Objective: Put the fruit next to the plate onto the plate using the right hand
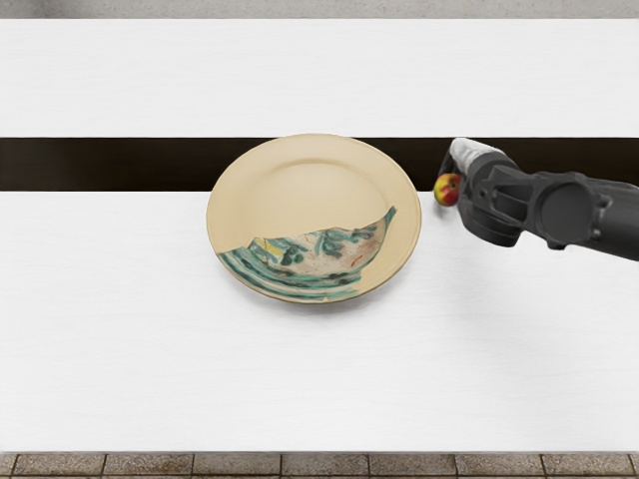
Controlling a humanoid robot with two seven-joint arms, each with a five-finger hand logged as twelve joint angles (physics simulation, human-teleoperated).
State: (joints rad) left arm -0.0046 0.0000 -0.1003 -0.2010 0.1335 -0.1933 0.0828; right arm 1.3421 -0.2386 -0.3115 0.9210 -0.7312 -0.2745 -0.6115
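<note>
Right of the plate (300, 185), your right hand (487, 196) half-covers the fruit (446, 189) (grasp impossible to tell); a nudge could roll it away.

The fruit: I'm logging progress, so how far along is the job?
Done: the right hand is at the fruit, right of the plate. In hand: a grasp, though its hold is unclear. Left: lifting the fruit and setting it on the plate.
</note>
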